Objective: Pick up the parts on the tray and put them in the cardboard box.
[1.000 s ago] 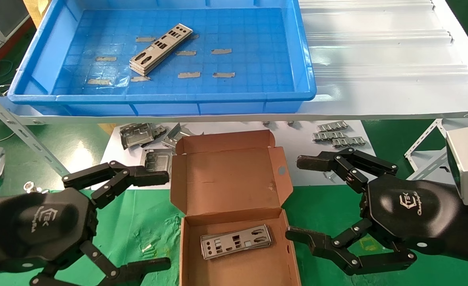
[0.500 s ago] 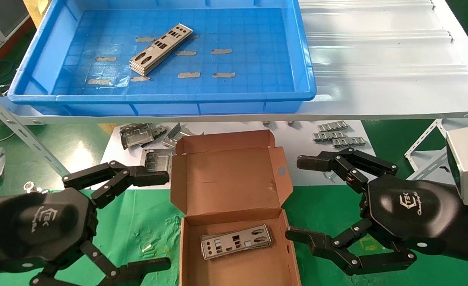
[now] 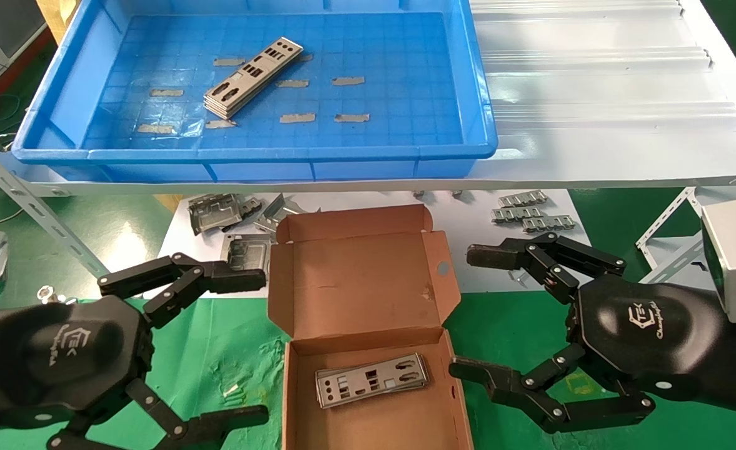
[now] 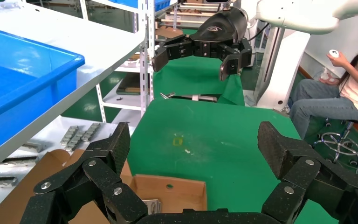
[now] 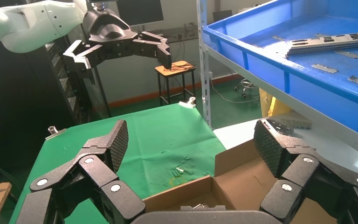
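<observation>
A small stack of silver plates [image 3: 252,76] lies in the blue tray [image 3: 255,153] on the white shelf; it also shows in the right wrist view [image 5: 331,42]. The brown cardboard box [image 3: 368,294] stands open on the green mat below, with silver plates [image 3: 371,379] lying inside. My left gripper [image 3: 243,347] is open and empty to the left of the box. My right gripper [image 3: 477,315] is open and empty to the right of the box. In the wrist views each gripper [image 4: 193,149] [image 5: 189,140] has its jaws wide apart with nothing between them.
Boxy grey metal frames [image 3: 218,212] and small toothed silver strips [image 3: 530,212] lie on the white sheet behind the box, under the shelf. The white corrugated panel [image 3: 593,81] lies to the right of the tray. A seated person [image 4: 340,93] shows in the left wrist view.
</observation>
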